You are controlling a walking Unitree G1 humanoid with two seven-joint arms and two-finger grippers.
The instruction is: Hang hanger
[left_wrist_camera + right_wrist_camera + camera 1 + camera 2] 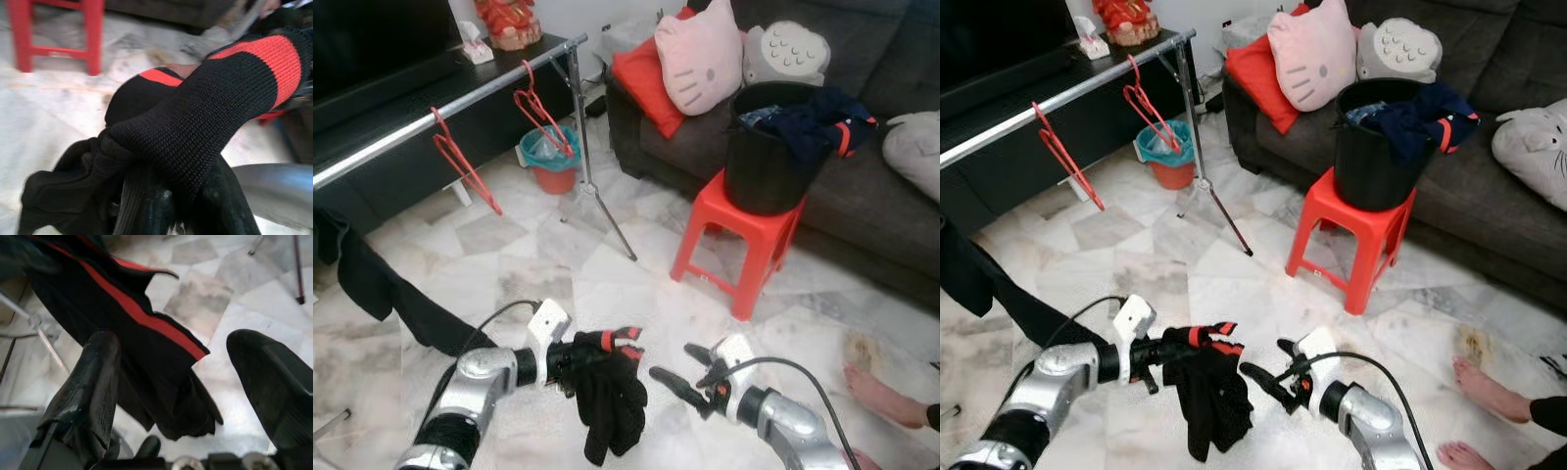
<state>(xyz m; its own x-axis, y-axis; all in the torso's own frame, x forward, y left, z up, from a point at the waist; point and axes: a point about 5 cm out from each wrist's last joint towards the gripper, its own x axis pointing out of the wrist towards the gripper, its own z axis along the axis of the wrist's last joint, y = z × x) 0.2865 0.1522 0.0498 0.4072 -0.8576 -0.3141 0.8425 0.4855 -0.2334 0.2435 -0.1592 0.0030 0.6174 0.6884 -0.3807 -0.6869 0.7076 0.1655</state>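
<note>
The left gripper (607, 348) is clamped on a black garment (612, 401) with red stripes, which drapes down from its fingers toward the marble floor (558, 264). The left wrist view shows what the head views do not: the knitted cloth with a red band is wrapped tight over the black fingers (146, 205), with no gap visible between them. The right gripper (690, 377) sits just beside the garment, on the robot's right, with its jaws spread wide and holding nothing. The right wrist view shows its 2 fingers (93, 382) well apart, with the red-edged hem of the garment hanging between them but not pinched; I cannot tell whether either finger touches the cloth.

The 2 red hangers (543, 113) hang on a silver rail (411, 127) well apart from both grippers, up at the far left in the head views; both are bare. The rail rests on a thin metal stand (592, 186). A dark piece of cloth (362, 274) hangs from the rail's near end down to the floor. Behind the stand is a small teal and orange bin (548, 162). To the right, a red stool (739, 235) carries a black bucket (769, 162) heaped with dark clothes. Behind it is a grey sofa (862, 196) with cushions. A person's bare foot (881, 392) rests on the floor at the far right
</note>
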